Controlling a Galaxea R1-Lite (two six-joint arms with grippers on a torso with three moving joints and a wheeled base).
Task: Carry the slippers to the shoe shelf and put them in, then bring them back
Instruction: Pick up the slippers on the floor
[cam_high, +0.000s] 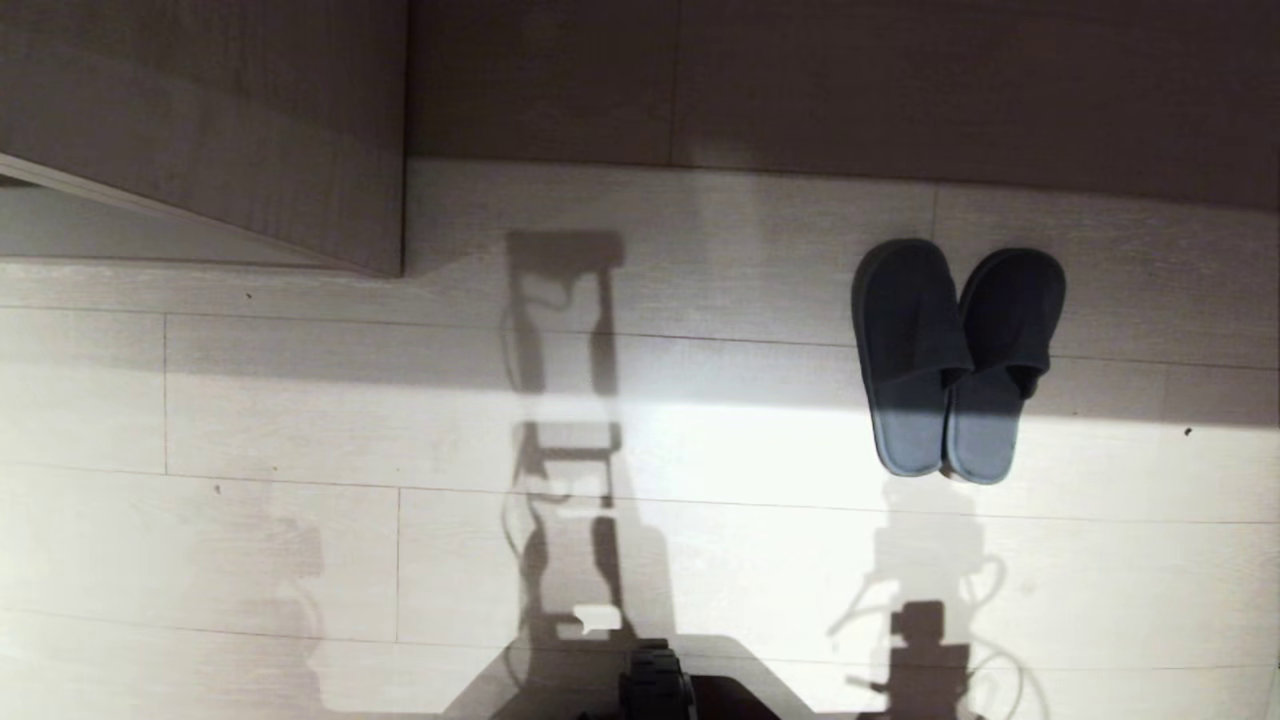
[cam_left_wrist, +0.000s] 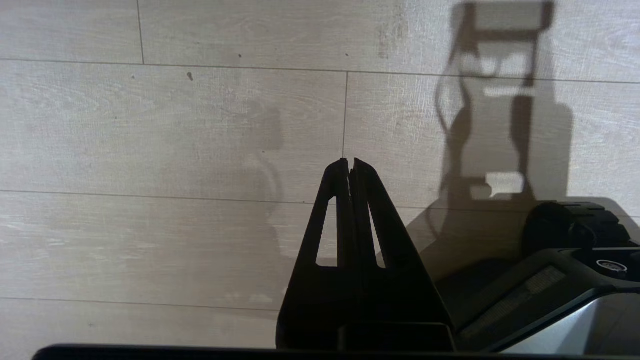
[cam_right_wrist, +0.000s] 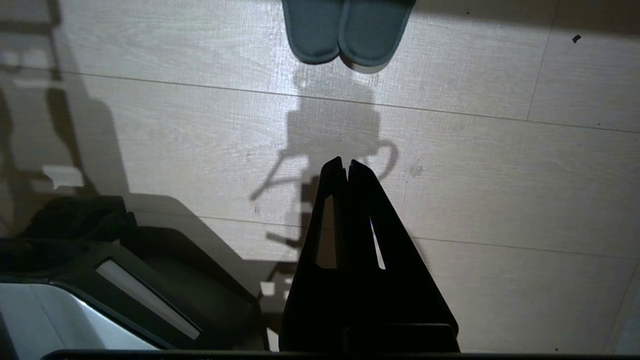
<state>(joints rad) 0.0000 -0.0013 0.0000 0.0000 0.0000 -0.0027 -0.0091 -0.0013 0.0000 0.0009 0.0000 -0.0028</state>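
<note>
Slippers (cam_high: 955, 360) lie as a pair on the pale plank floor (cam_high: 300, 420), side by side and touching along their inner edges, toes pointing away from us toward the dark wooden panel (cam_high: 840, 80) that runs across the far side. Their toe halves sit in shadow and their heels in a bright band of light. From the head view we see them to the right of our own base (cam_high: 655, 690), whose dark top edge shows nearest us, well apart from the slippers. Far to the left of the slippers, a grey-brown wood-grain cabinet (cam_high: 250, 130) juts out over the floor, with a pale board (cam_high: 120, 230) below its slanted edge; we cannot tell from here whether that is the cubby meant for the shoes.

Our right gripper (cam_right_wrist: 347, 167) hangs above bare floor on the near side of the slippers, well apart from them, and in its wrist view we see only the heels of the pair (cam_right_wrist: 345, 32) ahead of it. Its fingers are pressed together and grasp nothing. Our left gripper (cam_left_wrist: 350, 165) hangs over bare planks too, far from the slippers, its fingers likewise clenched tip to tip and empty. Shadows of both arms fall across the floor between us and the slippers.
</note>
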